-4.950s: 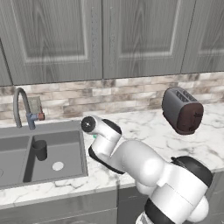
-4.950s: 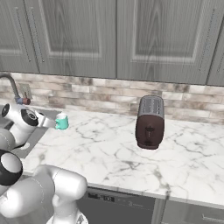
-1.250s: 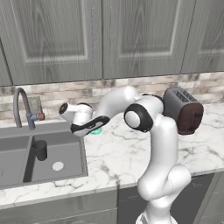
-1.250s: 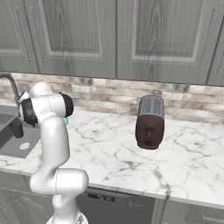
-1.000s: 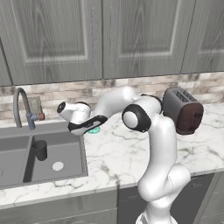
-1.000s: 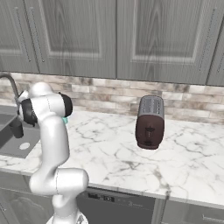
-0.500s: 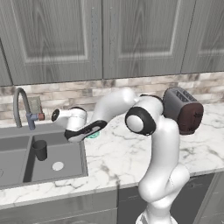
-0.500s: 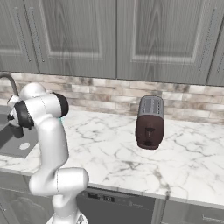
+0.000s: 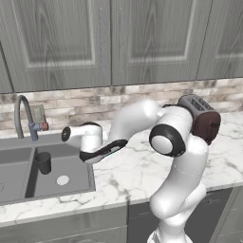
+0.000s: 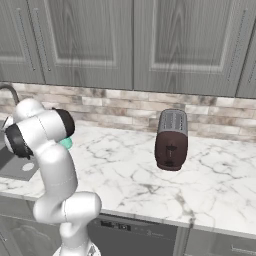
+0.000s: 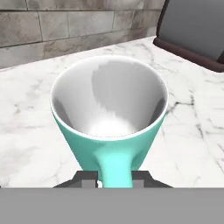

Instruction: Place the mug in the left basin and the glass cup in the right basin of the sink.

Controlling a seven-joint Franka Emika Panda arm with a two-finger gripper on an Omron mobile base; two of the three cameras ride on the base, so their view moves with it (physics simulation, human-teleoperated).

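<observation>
In the left base view I see my arm (image 9: 142,118) reaching left across the marble counter (image 9: 142,171) toward the sink (image 9: 28,178), with the gripper (image 9: 102,151) low over the counter just beside the sink's right edge. The mug is hidden behind the gripper there, and I cannot make out the fingers from this side. The glass cup (image 9: 43,162) stands upright in the right basin, near its back left corner and apart from the pale drain (image 9: 62,180). The faucet (image 9: 23,116) curves up at the sink's back edge, and the toaster (image 9: 199,118) sits toward the counter's back right. In the right base view the arm's upper links stand in front of the counter's left end; a small patch of the teal mug (image 10: 66,144) peeks out just behind them, above the counter near the sink's edge, and the toaster (image 10: 171,132) sits mid-counter, well apart from it. In the hand view I look straight into the mug's white inside (image 11: 109,98); its teal handle runs down between the two fingertips (image 11: 140,176), which pinch it from both sides. The mug hangs above marble, with the brick wall (image 11: 65,22) behind it and the toaster's dark base (image 11: 192,30) in the upper right corner.
</observation>
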